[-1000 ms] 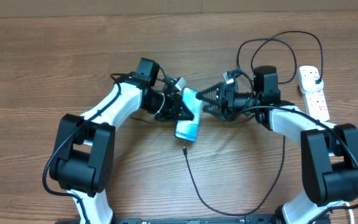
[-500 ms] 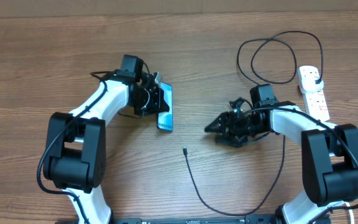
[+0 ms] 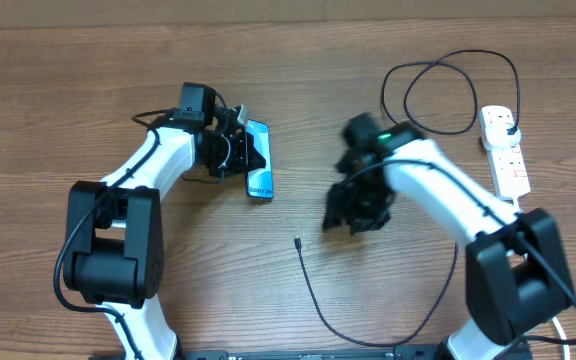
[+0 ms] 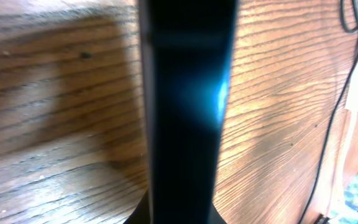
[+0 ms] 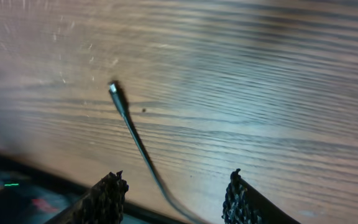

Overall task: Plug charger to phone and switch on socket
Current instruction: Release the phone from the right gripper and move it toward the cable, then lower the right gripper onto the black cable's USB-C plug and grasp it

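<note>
My left gripper [image 3: 240,157] is shut on the phone [image 3: 259,176] and holds it at the table's middle left. In the left wrist view the phone [image 4: 185,112] is a dark band seen edge-on, filling the centre. The charger's thin black cable [image 3: 317,300] lies on the wood, with its connector tip [image 3: 297,241] pointing up the table. My right gripper [image 3: 334,220] hovers just right of and above that tip. In the right wrist view its jaws are open, the cable [image 5: 143,152] runs between the two fingertips [image 5: 113,186] untouched, and the tip [image 5: 113,87] lies ahead. The white socket [image 3: 505,150] lies at the far right.
The charger cable loops [image 3: 448,90] at the back right and ends in a black plug [image 3: 509,127] in the socket. From its tip, the cable curves down to the near edge [image 3: 368,345] and back up under my right arm. Bare wood lies between the two grippers.
Both grippers were at the phone in the middle. My left gripper has carried the phone left. My right gripper swung down over the cable tip, and its jaws have narrowed.
</note>
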Robot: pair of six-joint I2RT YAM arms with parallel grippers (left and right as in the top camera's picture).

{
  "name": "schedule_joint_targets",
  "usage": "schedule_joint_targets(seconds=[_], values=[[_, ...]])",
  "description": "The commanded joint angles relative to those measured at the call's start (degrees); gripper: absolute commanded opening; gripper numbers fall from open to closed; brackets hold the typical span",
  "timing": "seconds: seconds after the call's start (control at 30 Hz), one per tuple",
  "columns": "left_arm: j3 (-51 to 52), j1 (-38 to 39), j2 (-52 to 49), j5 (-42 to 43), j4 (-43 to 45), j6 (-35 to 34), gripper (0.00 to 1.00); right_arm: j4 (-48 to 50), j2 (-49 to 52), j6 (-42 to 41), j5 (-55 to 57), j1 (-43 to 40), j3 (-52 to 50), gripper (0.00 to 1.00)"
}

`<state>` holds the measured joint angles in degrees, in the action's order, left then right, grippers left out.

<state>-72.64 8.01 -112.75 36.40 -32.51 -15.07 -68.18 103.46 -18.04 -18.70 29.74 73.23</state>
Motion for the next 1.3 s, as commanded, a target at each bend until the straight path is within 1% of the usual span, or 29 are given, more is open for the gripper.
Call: schedule_joint_targets(seconds=[0.0, 0.07, 0.23, 0.37, 0.5, 0.6, 0.73, 0.8, 0.97, 1.03, 1.1, 1.2, 1.27], values=[[-0.22, -1.95, 0.02, 3.3, -0.02, 0.76, 0.04, 0.02, -0.76, -4.79, 12.33, 6.78, -0.17, 0.54], [-0.22, -3.15, 0.02, 3.72, -0.24, 0.76, 0.04, 1.2, -0.76, -8.13, 15.52, 10.78, -0.79, 0.59], [-0.22, -5.33, 0.02, 6.19, -0.31, 0.72, 0.05, 4.59, -0.46, -12.46, 20.28, 17.94, -0.92, 0.6], [-0.2, -5.53, 0.02, 8.31, -0.46, 0.76, 0.04, 6.47, -0.46, -12.44, 21.22, 21.2, -0.92, 0.6], [-0.2, -5.53, 0.02, 8.22, -0.48, 0.94, 0.04, 6.62, -0.13, -12.46, 22.53, 23.26, -0.92, 0.61], [-0.17, -5.53, 0.02, 8.22, -0.68, 0.94, 0.04, 6.54, 0.5, -12.39, 22.97, 23.67, -0.92, 0.64], [-0.15, -5.53, 0.02, 8.2, -0.85, 0.94, 0.04, 5.62, 2.45, -11.91, 22.95, 23.67, -0.92, 0.75], [-0.15, -5.53, 0.02, 8.11, -0.83, 0.96, 0.04, 4.81, 4.09, -11.87, 22.93, 23.67, -0.92, 0.78], [-0.15, -5.53, 0.02, 8.02, -0.81, 1.16, 0.04, 1.84, 8.96, -11.56, 23.91, 23.67, -0.92, 0.81], [-0.15, -5.53, 0.02, 8.02, -0.83, 1.16, 0.04, 0.85, 11.1, -11.89, 26.08, 23.61, -0.92, 0.85], [-0.15, -5.53, 0.02, 8.02, -0.81, 1.16, 0.04, 0.22, 12.94, -12.44, 28.79, 23.26, -0.92, 0.87], [-0.15, -5.53, 0.02, 8.02, -0.81, 1.16, 0.04, -0.31, 15.23, -12.44, 31.43, 21.88, -0.92, 0.9], [-0.15, -5.53, 0.02, 8.02, -0.79, 1.16, 0.04, -0.31, 16.06, -12.41, 32.0, 20.28, -0.92, 0.89]])
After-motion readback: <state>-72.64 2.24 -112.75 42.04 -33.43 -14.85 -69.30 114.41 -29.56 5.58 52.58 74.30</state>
